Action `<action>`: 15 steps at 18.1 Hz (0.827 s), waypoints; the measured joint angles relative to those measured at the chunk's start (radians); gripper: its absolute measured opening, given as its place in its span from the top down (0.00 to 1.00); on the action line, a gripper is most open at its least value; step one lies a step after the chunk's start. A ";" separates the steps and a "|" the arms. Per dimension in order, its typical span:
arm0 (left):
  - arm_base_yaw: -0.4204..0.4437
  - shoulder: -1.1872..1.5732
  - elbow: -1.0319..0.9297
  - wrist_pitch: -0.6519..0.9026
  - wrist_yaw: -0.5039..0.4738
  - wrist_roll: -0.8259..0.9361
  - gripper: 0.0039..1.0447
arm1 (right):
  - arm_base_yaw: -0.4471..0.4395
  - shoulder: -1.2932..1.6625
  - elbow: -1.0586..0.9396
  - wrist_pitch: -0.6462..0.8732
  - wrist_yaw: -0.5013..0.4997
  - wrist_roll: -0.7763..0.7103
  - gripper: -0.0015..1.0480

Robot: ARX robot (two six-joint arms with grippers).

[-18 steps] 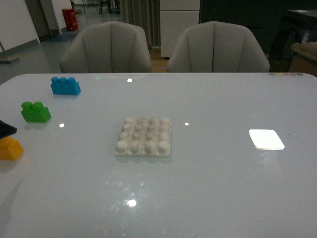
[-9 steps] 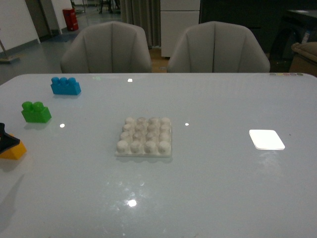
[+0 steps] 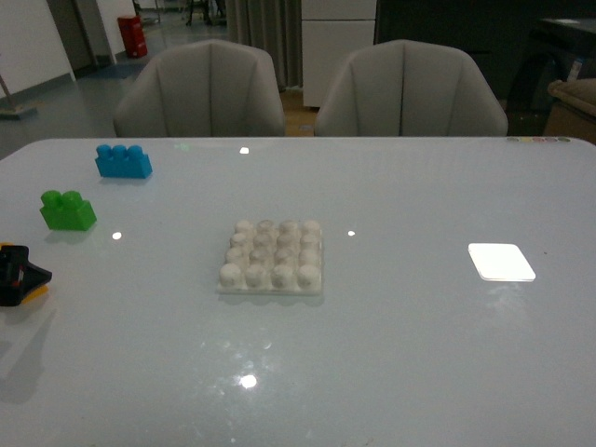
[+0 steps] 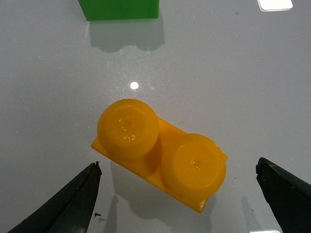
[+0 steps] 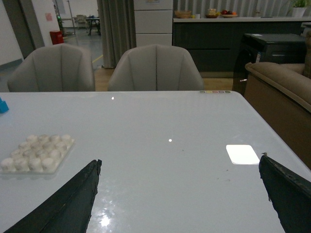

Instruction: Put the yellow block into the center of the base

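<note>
Update: left gripper point(image 3: 20, 276) is coming down onto the yellow block point(image 4: 160, 155). A second ago the front view was showing its black tip above the block with most of the yellow exposed. Now it's covering nearly all of it, with only thin yellow slivers peeking out. The block has shifted a little and is sitting flat on the table point(image 3: 419, 354).

Left wrist view is showing the jaws spread wide, one on each side of the block. Both are clear of it and gripping nothing. The block is lying directly under the gripper, skewed to the line between the jaws, so I'm expecting it to twist on closure unless the wrist is rotated first.

My read is that the reach is finishing and the grasp isn't starting yet, so lift, carry and insertion are all still pending. The base point(image 3: 271, 256) is waiting well off to the left gripper's right, with all its studs bare.

The right gripper point(image 5: 181, 160) is hanging over the table, jaws wide apart and empty. The base is lying ahead of it and to its left.

Counting:
- 1 yellow block
- 1 green brick point(image 3: 67, 210), just ahead of the left gripper
- 1 blue brick point(image 3: 122, 161), further ahead
- 1 base with a 4x4 stud grid
- 1 white patch point(image 3: 501, 262)
- 2 chairs point(image 3: 200, 88) behind the table
</note>
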 joint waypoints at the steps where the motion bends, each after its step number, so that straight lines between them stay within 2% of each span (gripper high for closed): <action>1: 0.004 0.000 0.001 -0.017 0.005 0.000 0.06 | 0.000 0.000 0.000 0.000 0.000 0.000 0.06; 4: 0.010 -0.002 -0.007 -0.073 0.001 0.010 0.06 | 0.000 0.000 0.000 0.000 0.000 0.000 0.06; 8: 0.023 -0.078 -0.087 -0.089 0.047 0.035 0.06 | 0.000 0.000 0.000 0.000 0.000 0.000 0.06; 11: 0.023 -0.103 -0.112 -0.076 0.059 0.037 0.06 | 0.000 0.000 0.000 0.000 0.000 0.000 0.06; 15: -0.019 -0.096 -0.128 -0.018 0.055 0.008 0.06 | 0.000 0.000 0.000 0.000 0.000 0.000 0.06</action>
